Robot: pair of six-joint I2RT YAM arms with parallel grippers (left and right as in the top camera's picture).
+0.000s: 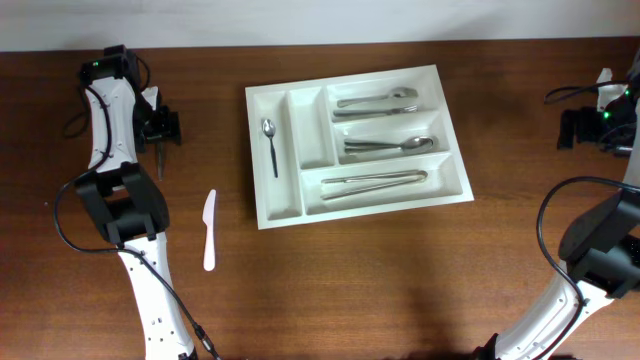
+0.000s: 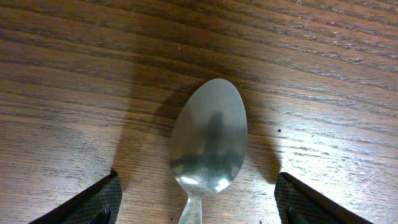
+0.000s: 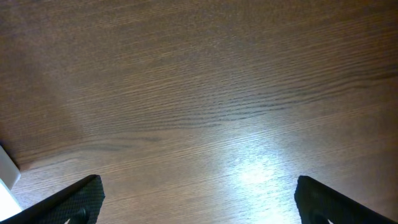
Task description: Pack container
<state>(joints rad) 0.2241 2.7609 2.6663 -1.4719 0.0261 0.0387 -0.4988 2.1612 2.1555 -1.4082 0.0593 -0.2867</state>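
Note:
The container [image 1: 310, 130], a white five-compartment cutlery tray, lies at the table's centre. Its left narrow compartment holds a small spoon [image 1: 270, 145]. The three long compartments hold metal cutlery [image 1: 377, 102], [image 1: 390, 147], [image 1: 373, 180]. My left gripper [image 1: 160, 130] is at the far left, low over a metal spoon [image 1: 160, 165] that lies on the table. In the left wrist view the jaws [image 2: 198, 177] are open on either side of the spoon [image 2: 209, 137], not touching it. My right gripper [image 1: 578, 128] is at the far right, and the right wrist view shows it [image 3: 199, 193] open and empty over bare wood.
A white plastic knife [image 1: 209, 230] lies on the table left of the tray. The second narrow compartment of the tray is empty. Cables run along both arms at the table's left and right edges. A white edge [image 3: 5, 174] shows at the left of the right wrist view.

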